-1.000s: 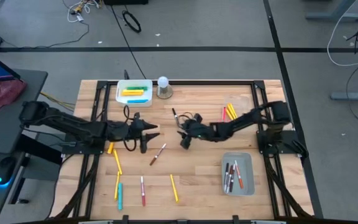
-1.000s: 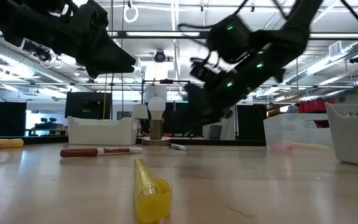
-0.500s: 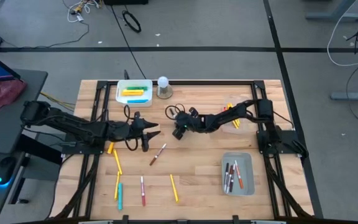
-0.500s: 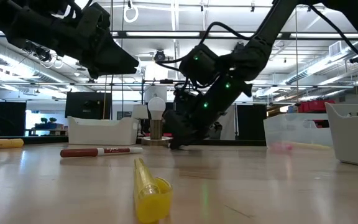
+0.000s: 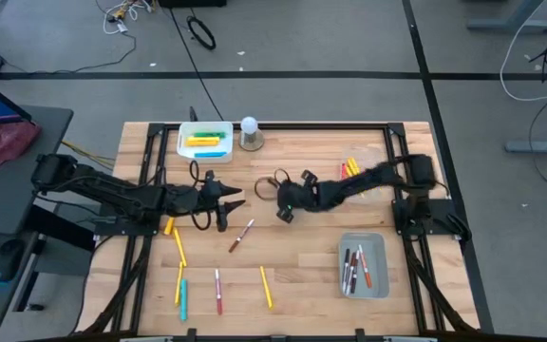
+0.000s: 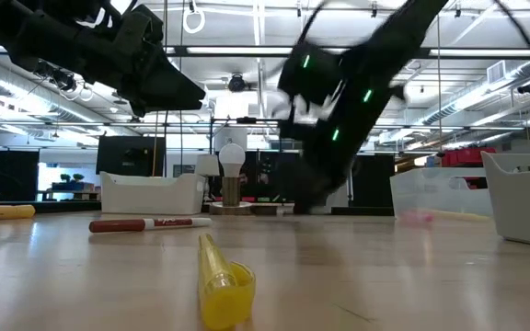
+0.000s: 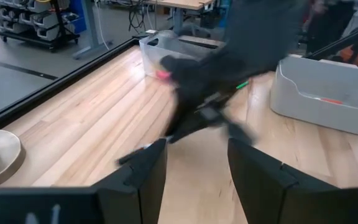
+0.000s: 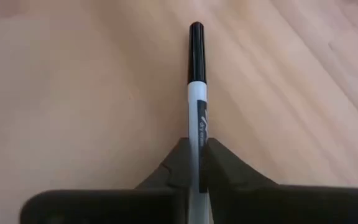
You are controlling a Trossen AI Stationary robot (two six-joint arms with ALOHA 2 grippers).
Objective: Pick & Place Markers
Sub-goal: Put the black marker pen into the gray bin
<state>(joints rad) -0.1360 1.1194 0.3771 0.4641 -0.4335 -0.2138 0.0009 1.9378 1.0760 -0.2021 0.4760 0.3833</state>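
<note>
Right tool (image 5: 286, 211): frame centre in the high view, fingers closed on a white marker (image 8: 197, 112) with a black cap. Half a second ago it was low at that marker near the bulb stand (image 5: 250, 141); now it is withdrawn but still low, the marker gone from the desk (image 5: 311, 275). Judged: pick made, grey bin (image 5: 363, 265) at lower right next.
Left tool (image 5: 224, 201): centre-left, fingers spread, empty.
Loose markers (image 5: 218, 290): lower left.
Low view: right arm blurred, grip unreadable.
</note>
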